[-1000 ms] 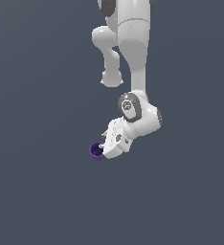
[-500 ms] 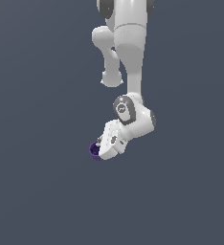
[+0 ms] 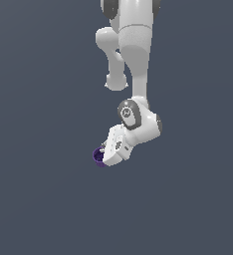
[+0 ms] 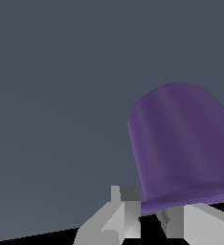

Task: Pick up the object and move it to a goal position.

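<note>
Filling the wrist view from about 3 o'clock of centre is the cup (image 4: pixel 183 143), a dark purple round body with a smooth, faintly streaked wall that tapers toward its far end and flares into a thin rim at the near end. Two pale grey fingertips (image 4: pixel 116 217) sit at that rim, one on each side, touching or nearly touching it; their lower parts are cut off by the frame edge, and the cup's right flank runs out of the picture too. Whether the fingers truly press on the cup cannot be told from these views.

One cup, one gripper (image 3: pixel 104 154), one arm (image 3: pixel 133 55). In the exterior view the cup (image 3: pixel 97 156) shows only as a small purple patch at 9 o'clock of the white hand, part of it hidden behind the hand. The arm comes down from 12 o'clock, its elbow cut off at the top. Behind everything lies a flat slate-grey ground (image 3: pixel 39 199).
</note>
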Motion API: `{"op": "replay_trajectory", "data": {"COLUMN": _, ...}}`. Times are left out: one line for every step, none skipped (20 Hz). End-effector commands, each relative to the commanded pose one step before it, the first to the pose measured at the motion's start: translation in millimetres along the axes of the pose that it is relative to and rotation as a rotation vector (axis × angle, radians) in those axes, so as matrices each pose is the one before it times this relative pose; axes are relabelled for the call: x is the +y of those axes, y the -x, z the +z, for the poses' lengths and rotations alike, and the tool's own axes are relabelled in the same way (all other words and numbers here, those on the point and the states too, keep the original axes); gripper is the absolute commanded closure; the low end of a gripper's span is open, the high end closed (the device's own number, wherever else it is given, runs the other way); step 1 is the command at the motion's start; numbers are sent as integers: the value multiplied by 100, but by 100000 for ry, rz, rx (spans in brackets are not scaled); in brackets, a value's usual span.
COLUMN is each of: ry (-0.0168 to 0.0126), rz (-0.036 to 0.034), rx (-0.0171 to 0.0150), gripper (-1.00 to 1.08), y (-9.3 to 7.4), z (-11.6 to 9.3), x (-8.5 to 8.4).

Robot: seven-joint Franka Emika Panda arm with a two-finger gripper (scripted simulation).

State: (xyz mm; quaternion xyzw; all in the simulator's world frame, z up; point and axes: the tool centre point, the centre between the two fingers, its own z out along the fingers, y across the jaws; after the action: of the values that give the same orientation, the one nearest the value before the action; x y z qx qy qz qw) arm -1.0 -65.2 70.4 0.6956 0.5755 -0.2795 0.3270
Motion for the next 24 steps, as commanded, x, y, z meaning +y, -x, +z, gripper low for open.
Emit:
{"op": "replay_trajectory", "data": {"ry": 22, "rz": 61, "rx": -8, "gripper": 108, "y": 261, "z": -67, "x": -71}}
{"op": "replay_trajectory", "data": {"ry": 0, "rz": 0, "rx": 0, "gripper": 108, "y": 178, "z": -45, "x": -75}}
{"op": "replay_trajectory", "data": {"ry": 0, "rz": 0, "rx": 0, "gripper": 108, "y": 219, "z": -56, "x": -92}}
{"op": "replay_trajectory", "data": {"ry": 0, "rz": 0, "rx": 0, "gripper": 108, "y": 260, "z": -66, "x": -109}}
{"op": "replay_trajectory", "data": {"ry": 0, "rz": 0, "rx": 0, "gripper": 108, "y": 301, "z": -76, "x": -126}}
{"op": "replay_trajectory", "data": {"ry": -19, "rz": -3, "rx": 45, "gripper": 108, "y": 340, "z": -75, "x": -143}}
{"op": "replay_trajectory", "data": {"ry": 0, "rz": 0, "rx": 0, "gripper": 108, "y": 384, "z": -97, "x": -160}}
{"op": "replay_trajectory", "data": {"ry": 0, "rz": 0, "rx": 0, "gripper": 108, "y": 426, "z": -108, "x": -177}}
{"op": "replay_trajectory", "data": {"ry": 0, "rz": 0, "rx": 0, "gripper": 108, "y": 468, "z": -119, "x": -194}}
{"op": "replay_trajectory", "data": {"ry": 0, "rz": 0, "rx": 0, "gripper": 108, "y": 510, "z": -129, "x": -212}}
{"op": "replay_trajectory", "data": {"ry": -26, "rz": -5, "rx": 64, "gripper": 108, "y": 550, "z": -123, "x": -229}}
{"op": "replay_trajectory", "data": {"ry": 0, "rz": 0, "rx": 0, "gripper": 108, "y": 595, "z": -151, "x": -246}}
{"op": "replay_trajectory", "data": {"ry": 0, "rz": 0, "rx": 0, "gripper": 108, "y": 638, "z": -162, "x": -263}}
{"op": "replay_trajectory", "data": {"ry": 0, "rz": 0, "rx": 0, "gripper": 108, "y": 681, "z": -172, "x": -280}}
{"op": "replay_trajectory", "data": {"ry": 0, "rz": 0, "rx": 0, "gripper": 108, "y": 724, "z": -183, "x": -297}}
{"op": "replay_trajectory", "data": {"ry": -14, "rz": -5, "rx": 46, "gripper": 108, "y": 764, "z": -183, "x": -313}}
{"op": "replay_trajectory", "data": {"ry": 0, "rz": 0, "rx": 0, "gripper": 108, "y": 805, "z": -204, "x": -328}}
{"op": "replay_trajectory", "data": {"ry": 0, "rz": 0, "rx": 0, "gripper": 108, "y": 814, "z": -206, "x": -330}}
{"op": "replay_trajectory", "data": {"ry": 0, "rz": 0, "rx": 0, "gripper": 108, "y": 815, "z": -206, "x": -329}}
{"op": "replay_trajectory", "data": {"ry": -17, "rz": -9, "rx": 66, "gripper": 108, "y": 812, "z": -191, "x": -327}}
{"op": "replay_trajectory", "data": {"ry": 0, "rz": 0, "rx": 0, "gripper": 108, "y": 817, "z": -207, "x": -327}}
{"op": "replay_trajectory", "data": {"ry": 0, "rz": 0, "rx": 0, "gripper": 108, "y": 817, "z": -207, "x": -326}}
{"op": "replay_trajectory", "data": {"ry": 0, "rz": 0, "rx": 0, "gripper": 108, "y": 818, "z": -207, "x": -324}}
{"op": "replay_trajectory", "data": {"ry": 0, "rz": 0, "rx": 0, "gripper": 108, "y": 819, "z": -208, "x": -323}}
